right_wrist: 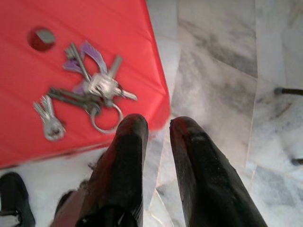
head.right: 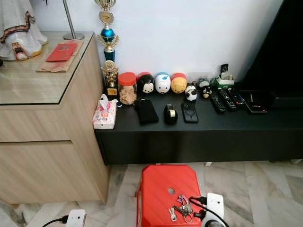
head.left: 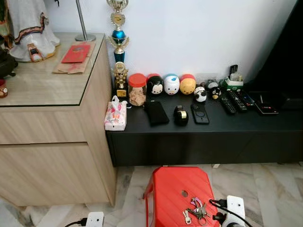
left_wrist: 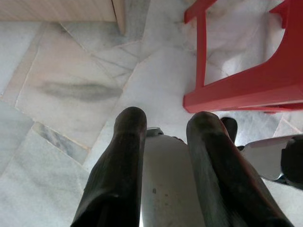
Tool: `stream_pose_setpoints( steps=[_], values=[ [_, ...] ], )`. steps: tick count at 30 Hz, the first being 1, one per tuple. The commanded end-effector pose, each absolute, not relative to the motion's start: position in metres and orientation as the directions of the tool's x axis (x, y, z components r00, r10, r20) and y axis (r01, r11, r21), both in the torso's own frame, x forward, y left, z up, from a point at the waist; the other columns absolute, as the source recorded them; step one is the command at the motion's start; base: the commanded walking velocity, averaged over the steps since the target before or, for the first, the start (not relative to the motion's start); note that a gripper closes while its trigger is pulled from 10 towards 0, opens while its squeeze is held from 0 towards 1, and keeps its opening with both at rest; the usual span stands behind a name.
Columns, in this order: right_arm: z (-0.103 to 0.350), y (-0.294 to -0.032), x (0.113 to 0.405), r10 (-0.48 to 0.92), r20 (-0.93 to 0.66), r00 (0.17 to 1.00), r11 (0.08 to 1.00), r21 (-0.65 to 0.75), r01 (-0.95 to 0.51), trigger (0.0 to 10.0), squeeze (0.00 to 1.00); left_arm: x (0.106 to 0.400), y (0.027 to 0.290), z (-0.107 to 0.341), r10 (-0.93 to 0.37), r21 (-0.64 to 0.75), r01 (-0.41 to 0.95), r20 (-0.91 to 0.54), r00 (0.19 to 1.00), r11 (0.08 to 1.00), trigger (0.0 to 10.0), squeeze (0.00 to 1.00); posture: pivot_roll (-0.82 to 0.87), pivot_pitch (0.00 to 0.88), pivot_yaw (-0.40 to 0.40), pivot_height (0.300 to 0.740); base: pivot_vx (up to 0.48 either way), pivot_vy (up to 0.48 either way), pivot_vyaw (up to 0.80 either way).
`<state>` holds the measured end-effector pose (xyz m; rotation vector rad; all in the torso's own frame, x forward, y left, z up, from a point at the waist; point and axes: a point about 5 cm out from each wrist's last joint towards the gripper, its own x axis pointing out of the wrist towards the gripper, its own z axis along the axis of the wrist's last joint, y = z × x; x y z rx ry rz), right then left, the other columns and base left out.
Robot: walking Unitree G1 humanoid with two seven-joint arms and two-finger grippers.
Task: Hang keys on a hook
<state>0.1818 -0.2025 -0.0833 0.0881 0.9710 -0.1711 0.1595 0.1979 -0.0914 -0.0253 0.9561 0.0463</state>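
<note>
Keys [right_wrist: 87,97] lying on red stool [head.left: 173,191], right hand [right_wrist: 158,125] fingers apart beside stool edge, left hand [left_wrist: 165,123] fingers apart above marble floor [left_wrist: 71,94].

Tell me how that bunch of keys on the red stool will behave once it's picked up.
The keys will probably flop and dangle: several loose pieces hang off linked rings. Bare metal may slip between the right gripper's smooth black fingers, so hooking a ring looks safer. Pushed, they would likely slide on the glossy red stool.

Soft, even indoor light is filling both eye views, which are looking sharp. A faint sheen is lying on the glass top of the wooden cabinet [head.left: 71,97]. The red stool [right_wrist: 90,71] is appearing slightly blurred in the right wrist view.
</note>
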Motion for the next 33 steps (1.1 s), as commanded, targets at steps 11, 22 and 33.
stream_pose_setpoints(
  steps=[11, 22, 33],
  values=[
    [-0.085, -0.212, 0.174, -0.107, -0.837, 0.537, 0.987, -0.024, 0.158, 10.0, 0.0, 0.146, 0.188, -0.097, 0.011, -0.031, -0.064, -0.824, 0.566, 0.997, 10.0, 0.0, 0.1, 0.0, -0.144, 0.74, 0.0, 0.0, 0.0],
    [-0.081, -0.204, 0.184, -0.08, -0.818, 0.57, 0.991, -0.001, 0.137, 10.0, 0.0, 0.14, 0.186, -0.1, 0.002, -0.045, -0.071, -0.836, 0.549, 0.996, 10.0, 0.0, 0.08, 0.0, -0.142, 0.74, 0.0, 0.0, 0.0],
    [-0.074, -0.195, 0.201, -0.042, -0.776, 0.63, 0.993, 0.04, 0.115, 10.0, 0.0, 0.141, 0.186, -0.099, -0.003, -0.05, -0.068, -0.828, 0.561, 0.996, 10.0, 0.0, 0.07, 0.0, -0.138, 0.74, -0.145, 0.0, 0.0]
  ],
)
